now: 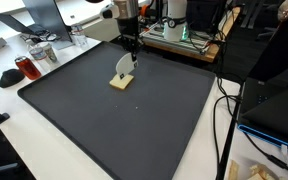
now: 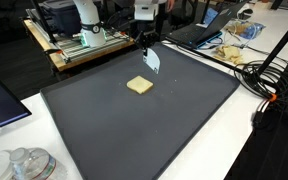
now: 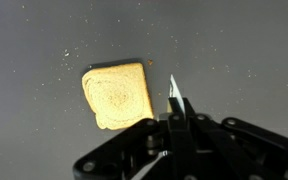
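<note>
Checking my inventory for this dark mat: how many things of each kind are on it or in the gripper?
Bread slice: 1
Flat pale blade, held in the shut gripper: 1
Total: 2
Scattered crumbs are too small to count.

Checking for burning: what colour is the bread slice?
The bread slice is golden tan, clearest in wrist view.

Jaws clamp white blade (image 1: 125, 66), tip in air beside and above toast (image 1: 119, 84), on blk mat (image 1: 104, 125).
</note>
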Tool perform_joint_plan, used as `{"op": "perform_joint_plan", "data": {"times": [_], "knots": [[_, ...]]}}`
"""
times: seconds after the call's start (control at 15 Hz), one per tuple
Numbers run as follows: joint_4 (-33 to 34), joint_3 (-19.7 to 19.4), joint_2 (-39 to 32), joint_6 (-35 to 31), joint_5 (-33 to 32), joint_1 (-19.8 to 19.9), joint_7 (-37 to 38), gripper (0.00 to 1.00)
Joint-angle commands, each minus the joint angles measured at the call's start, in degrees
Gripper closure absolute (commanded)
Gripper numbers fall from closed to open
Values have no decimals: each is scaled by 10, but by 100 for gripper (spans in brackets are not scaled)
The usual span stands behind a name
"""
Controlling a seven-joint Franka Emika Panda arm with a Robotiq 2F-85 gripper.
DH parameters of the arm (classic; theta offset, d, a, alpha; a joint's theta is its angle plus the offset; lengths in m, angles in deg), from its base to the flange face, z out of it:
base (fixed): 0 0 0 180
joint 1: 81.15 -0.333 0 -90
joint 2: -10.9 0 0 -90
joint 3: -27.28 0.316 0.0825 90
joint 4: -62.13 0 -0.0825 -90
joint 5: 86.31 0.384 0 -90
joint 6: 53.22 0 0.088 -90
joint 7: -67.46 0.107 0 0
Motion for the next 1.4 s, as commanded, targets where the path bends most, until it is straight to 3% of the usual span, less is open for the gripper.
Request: {"op": "perform_joint_plan", "data": {"times": [0.0,0.27,0.6,0.67,0.8,1.33], "knots": [[2,37,18,18,-28,24,19,99],[3,66,23,27,-42,44,23,99],[37,115,10,30,-67,111,12,99],[37,93,-2,21,-42,104,-12,99],[40,88,-12,17,-40,113,-25,99],[32,100,-31,34,-40,120,-110,99]]}}
